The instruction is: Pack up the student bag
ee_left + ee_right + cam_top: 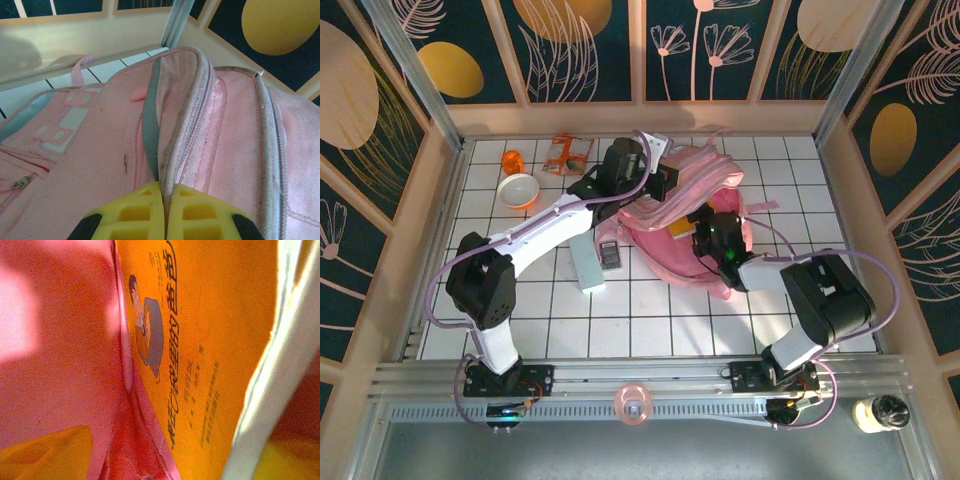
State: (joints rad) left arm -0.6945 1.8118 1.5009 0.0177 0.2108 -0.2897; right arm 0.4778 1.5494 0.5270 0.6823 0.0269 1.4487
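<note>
- The student bag (745, 195) (100, 150) lies slumped on the white-tiled surface (650, 310), with one of my arms reaching it from each side.
  - My main worry is that it is soft. If the rim slips free, the mouth would likely flop shut over whatever is going in.
  - As far as I can judge, its long axis runs from the mouth, on the near side, away toward the far side. The straps trail off the far end, and the front pockets seem to face up.
- My left claw (665, 185) (164, 200) sits at the bag's far-left rim. Its yellow pads are pressed together on the grey-edged zip lip, holding it up. A hard pull here could drag the whole bag across the surface rather than widen the mouth.
- My right claw (715, 235) reaches into the bag's mouth from the near right. One yellow pad (45, 452) lies against the pink lining and another sits beyond the book. They do not squeeze anything.
- The orange book (215, 340) (682, 230) stands inside the bag's mouth. I judge its corner could snag a fold of lining and jam.
- A dark calculator (610, 254) and a pale box (587, 264) lie just left of the bag, not yet packed. A sliding bag could shove them.
</note>
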